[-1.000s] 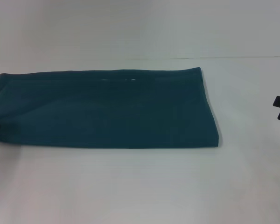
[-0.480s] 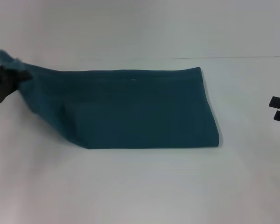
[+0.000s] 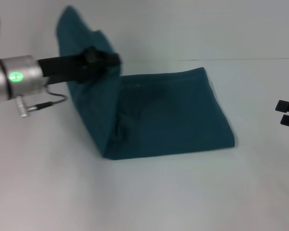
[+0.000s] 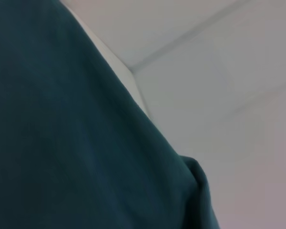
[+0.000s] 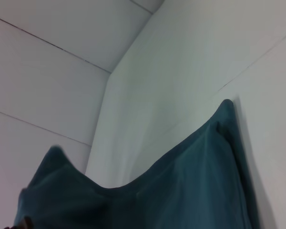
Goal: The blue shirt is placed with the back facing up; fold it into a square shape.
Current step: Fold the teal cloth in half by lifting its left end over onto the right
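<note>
The blue shirt (image 3: 168,113) lies as a folded dark teal strip on the white table (image 3: 149,192). Its left end is lifted high and carried over toward the right. My left gripper (image 3: 106,60) is shut on that raised end, above the strip's left part. Teal cloth (image 4: 71,143) fills most of the left wrist view. The right wrist view shows the shirt (image 5: 190,186) with its lifted end at the far side. My right gripper (image 3: 288,113) hangs at the right edge of the head view, away from the shirt.
The white table goes on beyond the shirt's far edge, with a thin seam across it there. Bare table surface stretches in front of the shirt and to its left and right.
My left gripper has raised the shirt's left end and swung it rightward and upward over the strip. The right gripper has barely moved.
</note>
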Controlling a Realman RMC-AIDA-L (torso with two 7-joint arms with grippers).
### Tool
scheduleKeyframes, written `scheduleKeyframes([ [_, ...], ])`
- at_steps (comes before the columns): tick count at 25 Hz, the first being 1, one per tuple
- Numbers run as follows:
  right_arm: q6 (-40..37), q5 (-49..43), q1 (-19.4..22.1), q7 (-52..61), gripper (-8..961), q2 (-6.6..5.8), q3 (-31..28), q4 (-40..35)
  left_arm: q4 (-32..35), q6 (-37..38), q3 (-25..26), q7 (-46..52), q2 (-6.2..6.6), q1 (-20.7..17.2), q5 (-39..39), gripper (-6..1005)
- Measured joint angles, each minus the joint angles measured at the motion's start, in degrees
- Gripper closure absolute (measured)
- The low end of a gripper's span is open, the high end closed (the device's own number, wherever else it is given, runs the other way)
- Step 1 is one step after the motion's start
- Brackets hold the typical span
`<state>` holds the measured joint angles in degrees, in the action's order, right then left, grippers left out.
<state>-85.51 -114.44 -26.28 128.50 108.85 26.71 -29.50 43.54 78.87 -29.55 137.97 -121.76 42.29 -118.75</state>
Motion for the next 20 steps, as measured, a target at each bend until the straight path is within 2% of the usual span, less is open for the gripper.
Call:
scheduleKeyframes([
  [2,0.0,0.0,0.0,0.0,218,0.05,0.0,0.0,0.1,-0.4,-1.9,-0.2,-1.42,1.6,0.0,955],
  [5,0.0,0.0,0.0,0.0,219,0.11,0.1,0.0,-1.4,-2.9,-7.3,-0.4,-2.37,3.8,0.9,953],
  [11,0.1,0.0,0.0,-0.2,219,0.16,0.8,0.5,-8.7,-12.3,-21.7,-1.4,-2.62,8.5,5.3,949],
  [15,0.2,0.0,0.0,-0.7,219,0.25,1.0,1.2,-12.5,-18.7,-28.8,-2.0,-2.74,10.9,8.1,946],
  [20,0.2,-0.1,0.4,-0.8,218,0.25,1.4,1.4,-13.2,-21.5,-35.0,-2.0,-2.89,11.7,10.0,942],
])
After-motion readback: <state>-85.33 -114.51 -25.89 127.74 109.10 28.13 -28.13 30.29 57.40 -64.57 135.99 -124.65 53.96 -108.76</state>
